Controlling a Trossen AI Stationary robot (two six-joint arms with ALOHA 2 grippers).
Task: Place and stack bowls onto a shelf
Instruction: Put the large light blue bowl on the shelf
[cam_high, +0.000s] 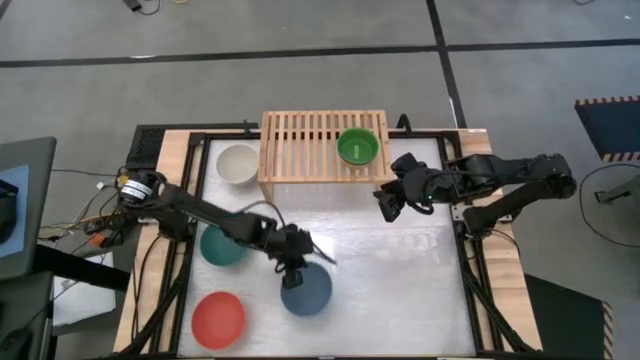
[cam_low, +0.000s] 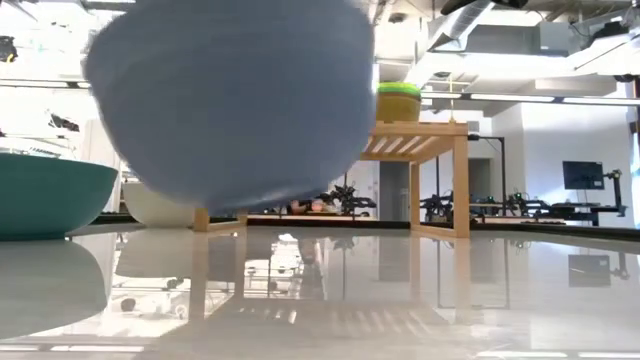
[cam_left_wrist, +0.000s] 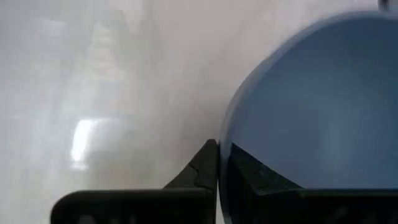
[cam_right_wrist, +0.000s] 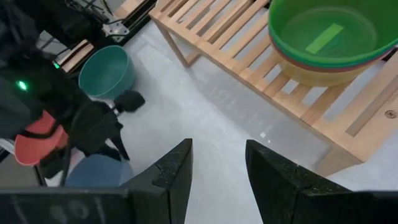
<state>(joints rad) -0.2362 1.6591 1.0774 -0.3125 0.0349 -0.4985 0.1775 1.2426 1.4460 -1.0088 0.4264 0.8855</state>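
Closest to the low camera, the dark blue bowl (cam_low: 228, 100) fills the upper left of that picture, lifted and tilted off the worktop (cam_high: 400, 260), its top cut off by the frame. The left gripper (cam_high: 293, 266) has it pinched by the rim, one finger (cam_left_wrist: 196, 174) outside the wall and the other inside, near the worktop's front edge. From above, the arm hides part of that bowl. The teal bowl (cam_high: 222, 245) sits toward the left edge, the red bowl (cam_high: 218, 318) in the front left corner, the white bowl (cam_high: 238, 164) beside the shelf (cam_high: 300, 150) at the back edge. On the shelf's right end the green bowl (cam_right_wrist: 323, 31) tops a stack; a yellow one shows under it, the bowl between hard to make out. The right gripper (cam_high: 388, 205) hangs just in front of the shelf, fingers parted, holding nothing
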